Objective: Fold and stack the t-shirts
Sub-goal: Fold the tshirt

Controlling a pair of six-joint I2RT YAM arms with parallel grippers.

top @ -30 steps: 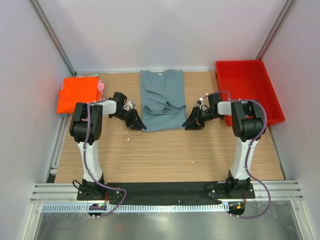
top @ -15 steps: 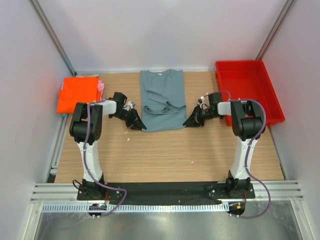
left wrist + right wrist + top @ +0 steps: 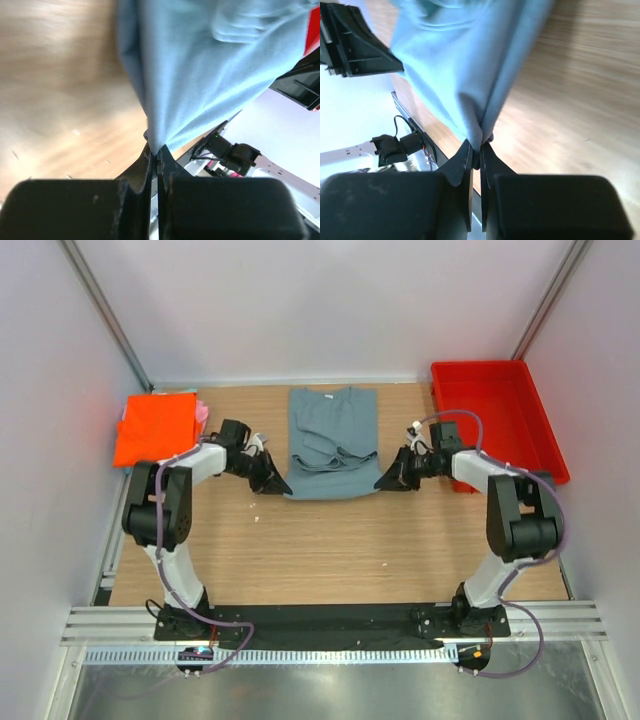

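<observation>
Two end effectors are raised a little over the wooden counter. The left end effector is pinched tight on the near left corner of one grey-blue t-shirt. The right end effector is pinched tight on its near right corner. That shirt lies in the middle, neck at the far side. One orange t-shirt lies far left, with a bit of one pink t-shirt peeking out beside it. One red bin sits far right. White walls stand around the counter.
</observation>
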